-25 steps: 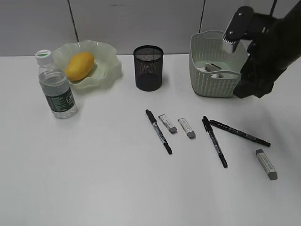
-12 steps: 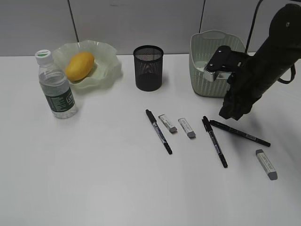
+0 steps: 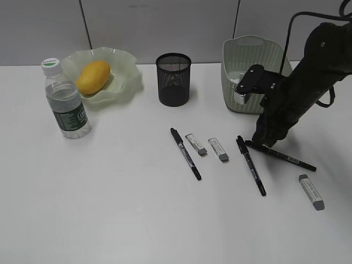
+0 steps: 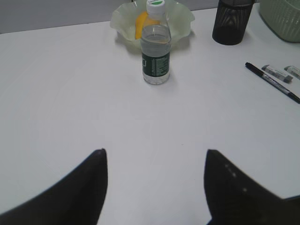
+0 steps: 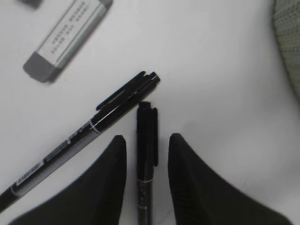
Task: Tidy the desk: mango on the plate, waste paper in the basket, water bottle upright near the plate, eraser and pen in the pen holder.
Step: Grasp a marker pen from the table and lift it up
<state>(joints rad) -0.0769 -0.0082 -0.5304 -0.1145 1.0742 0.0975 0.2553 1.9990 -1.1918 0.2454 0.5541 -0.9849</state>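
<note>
The mango (image 3: pixel 92 76) lies in the plate (image 3: pixel 129 63), and the water bottle (image 3: pixel 65 99) stands upright beside it. The pen holder (image 3: pixel 174 78) and the basket (image 3: pixel 234 66) stand at the back. Three black pens (image 3: pixel 185 154) (image 3: pixel 251 165) (image 3: pixel 286 157) and three erasers (image 3: pixel 196 144) (image 3: pixel 218 149) (image 3: pixel 311 192) lie on the desk. My right gripper (image 5: pixel 146 137) is open, low over the desk, with its jaws on either side of one pen's cap end (image 5: pixel 146 119). My left gripper (image 4: pixel 154 152) is open and empty above bare desk. The waste paper is partly visible in the basket.
In the right wrist view a second pen (image 5: pixel 93 126) lies slanted just left of the jaws, an eraser (image 5: pixel 65 40) lies further off, and the basket wall (image 5: pixel 288 47) is at the right edge. My right arm hides part of the basket in the exterior view.
My right arm has come from above the basket down and to the left, and its open jaws now straddle a pen. The left gripper and the objects have not moved.
</note>
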